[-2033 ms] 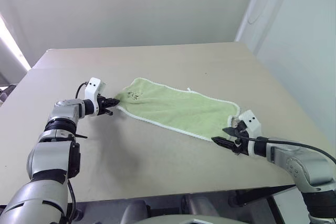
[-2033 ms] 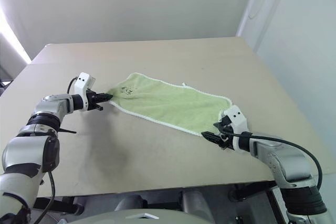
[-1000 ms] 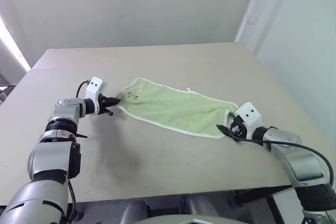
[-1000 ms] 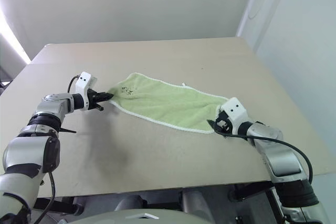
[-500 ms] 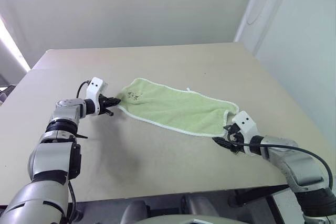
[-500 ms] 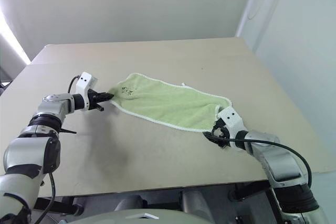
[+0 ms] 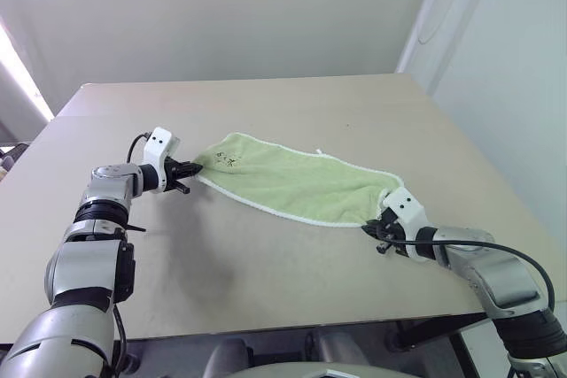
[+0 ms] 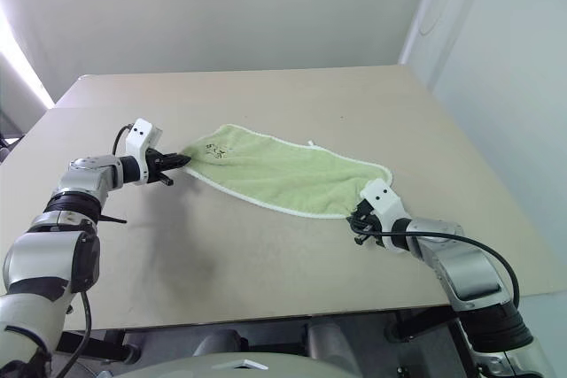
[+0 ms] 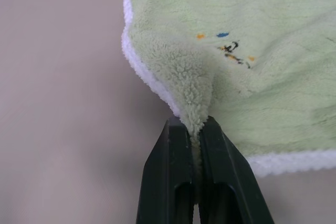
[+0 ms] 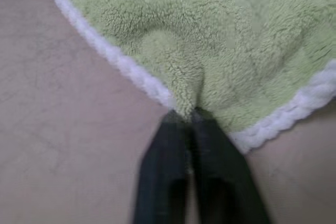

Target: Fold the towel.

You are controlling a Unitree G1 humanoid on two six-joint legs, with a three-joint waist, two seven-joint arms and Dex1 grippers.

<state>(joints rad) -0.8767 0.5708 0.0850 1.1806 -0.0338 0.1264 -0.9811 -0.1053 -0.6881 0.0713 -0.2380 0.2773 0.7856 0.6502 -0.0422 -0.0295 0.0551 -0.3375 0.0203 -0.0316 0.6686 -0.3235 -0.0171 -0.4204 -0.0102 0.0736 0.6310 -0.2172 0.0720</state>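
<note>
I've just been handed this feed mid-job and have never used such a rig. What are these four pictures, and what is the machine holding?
It is a two-armed robot working at a table. The two wide pictures come from cameras on its head, looking down over both arms at the same scene. The two close pictures come from cameras on the wrists, each looking along that arm's two black fingers.

A green towel with white edging lies spread on the table. The left gripper is shut on the towel's corner near the small embroidered mark; the left wrist view shows cloth pinched between the jaws. The right gripper is shut on the opposite end, with a fold of cloth caught at the tips in the right wrist view. So both ends are held, and the towel is not yet folded.
</note>
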